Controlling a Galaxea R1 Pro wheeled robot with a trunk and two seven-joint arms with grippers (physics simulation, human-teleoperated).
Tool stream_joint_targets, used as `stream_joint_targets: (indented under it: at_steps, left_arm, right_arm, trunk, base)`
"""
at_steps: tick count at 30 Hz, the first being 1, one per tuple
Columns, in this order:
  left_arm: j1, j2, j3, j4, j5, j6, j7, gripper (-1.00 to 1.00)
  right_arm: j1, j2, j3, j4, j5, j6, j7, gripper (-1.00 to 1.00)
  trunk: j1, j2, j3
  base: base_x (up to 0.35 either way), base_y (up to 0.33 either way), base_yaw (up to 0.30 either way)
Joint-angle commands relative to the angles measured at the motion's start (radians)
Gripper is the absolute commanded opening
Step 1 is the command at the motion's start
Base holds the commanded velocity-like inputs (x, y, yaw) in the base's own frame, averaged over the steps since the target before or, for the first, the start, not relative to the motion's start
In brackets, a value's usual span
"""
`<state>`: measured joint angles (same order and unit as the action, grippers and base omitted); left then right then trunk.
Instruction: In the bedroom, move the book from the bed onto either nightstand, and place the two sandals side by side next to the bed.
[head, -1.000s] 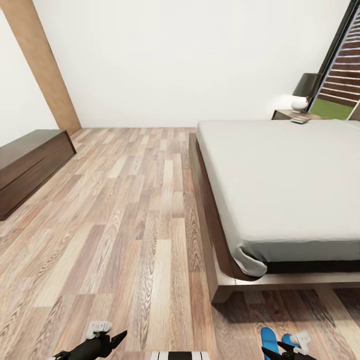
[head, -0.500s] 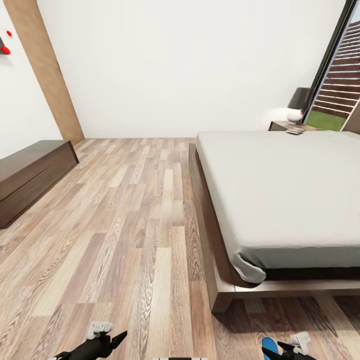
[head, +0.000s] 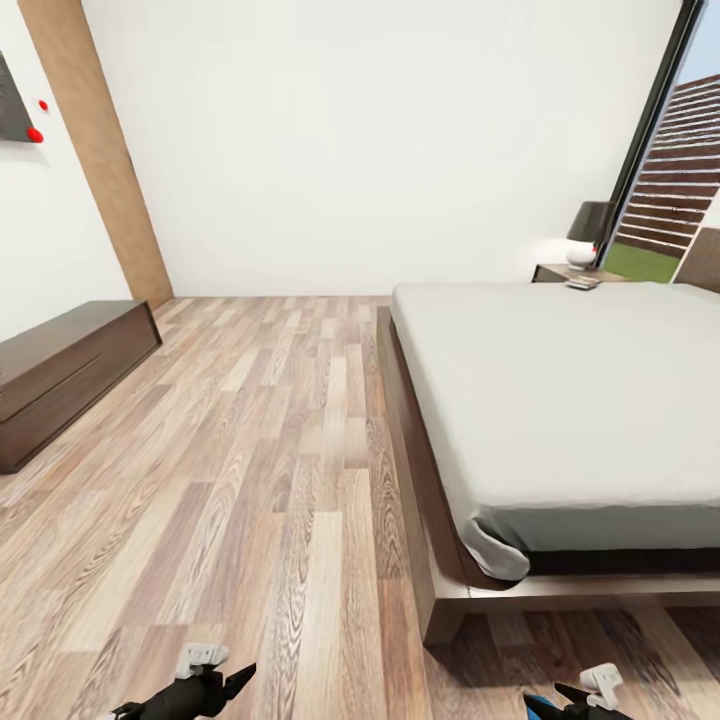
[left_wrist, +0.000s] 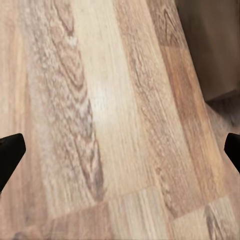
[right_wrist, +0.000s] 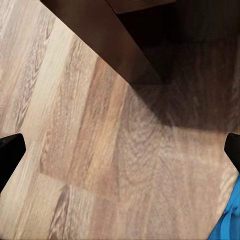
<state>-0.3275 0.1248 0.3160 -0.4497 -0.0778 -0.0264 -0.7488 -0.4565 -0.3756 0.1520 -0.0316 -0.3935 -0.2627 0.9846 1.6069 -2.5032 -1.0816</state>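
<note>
The bed (head: 560, 400) fills the right half of the head view, a grey mattress on a dark wood frame whose foot corner (right_wrist: 125, 45) is also caught by the right wrist camera. Beyond it at the far right stands a nightstand (head: 556, 272). A small flat thing (head: 583, 284) lies on its top, too far off to tell what it is. A sliver of one blue sandal (head: 534, 708) lies on the floor by my right gripper (head: 565, 697), and the sandal (right_wrist: 227, 225) sits past one fingertip. My right gripper (right_wrist: 120, 150) and left gripper (left_wrist: 120, 150) are open over bare planks. The left gripper (head: 238, 680) hangs low at the left.
A long dark low cabinet (head: 60, 365) runs along the left wall, beside a wooden pillar (head: 95, 150). A lamp (head: 588, 228) stands on the nightstand. A tall dark-framed window (head: 680, 170) is at the far right. Wide plank floor (head: 270, 450) lies between cabinet and bed.
The head camera has tilted upward, so the whole picture slid down; the blue sandals have nearly left the bottom edge. Both grippers keep their places and stay open.
</note>
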Motion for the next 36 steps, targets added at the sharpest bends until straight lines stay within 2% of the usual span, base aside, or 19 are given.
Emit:
stream_joint_targets:
  at_steps: [1, 15, 36]
  left_arm:
    - [-0.001, -0.001, 0.007, 0.0, -0.008, -0.003, -0.006, 1.0]
    - [0.0, -0.002, 0.005, 0.0, -0.008, -0.001, -0.006, 1.0]
    - [0.0, -0.004, 0.003, 0.0, -0.008, -0.001, -0.006, 1.0]
  right_arm:
    - [-0.001, 0.0, 0.009, 0.001, -0.007, -0.005, 0.002, 1.0]
    - [-0.001, 0.0, 0.009, 0.001, -0.007, -0.004, 0.002, 1.0]
    - [-0.001, 0.0, 0.009, 0.0, -0.007, -0.004, 0.002, 1.0]
  trunk:
    - [-0.001, 0.0, 0.003]
    - [-0.007, 0.003, 0.057]
    - [-0.087, 0.15, 0.123]
  base:
    - [0.0, 0.0, 0.0]
    - [0.0, 0.0, 0.0]
    - [0.0, 0.0, 0.0]
